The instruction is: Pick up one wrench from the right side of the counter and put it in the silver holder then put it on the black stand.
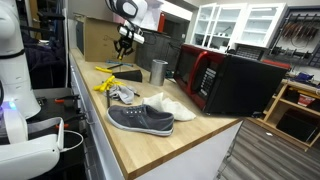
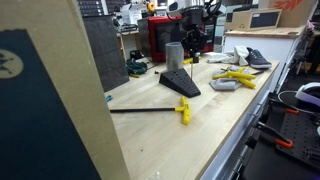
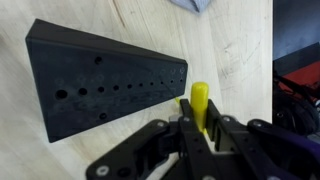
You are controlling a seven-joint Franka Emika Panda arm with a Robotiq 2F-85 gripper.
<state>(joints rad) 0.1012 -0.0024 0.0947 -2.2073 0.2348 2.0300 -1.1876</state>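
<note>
In the wrist view my gripper [image 3: 200, 120] is shut on the yellow handle of a wrench [image 3: 201, 97]; its dark shaft is hidden. The handle hangs just past the right end of the black stand [image 3: 100, 85], a wedge with a row of holes. In both exterior views the gripper [image 1: 124, 42] [image 2: 192, 38] is raised above the counter [image 1: 190, 140], near the stand [image 1: 125, 74] [image 2: 181, 86] and the silver holder [image 1: 158, 71] [image 2: 174, 55]. Another wrench [image 2: 150, 110] with a yellow T-handle lies flat on the counter. More yellow-handled wrenches [image 1: 106, 83] [image 2: 236, 77] lie in a small pile.
A grey shoe [image 1: 140, 119] and a white cloth [image 1: 172, 106] lie on the counter. A red-and-black microwave [image 1: 225, 80] stands behind the holder. A cardboard box [image 1: 100, 40] is at the far end. A tall panel [image 2: 45, 110] blocks part of an exterior view.
</note>
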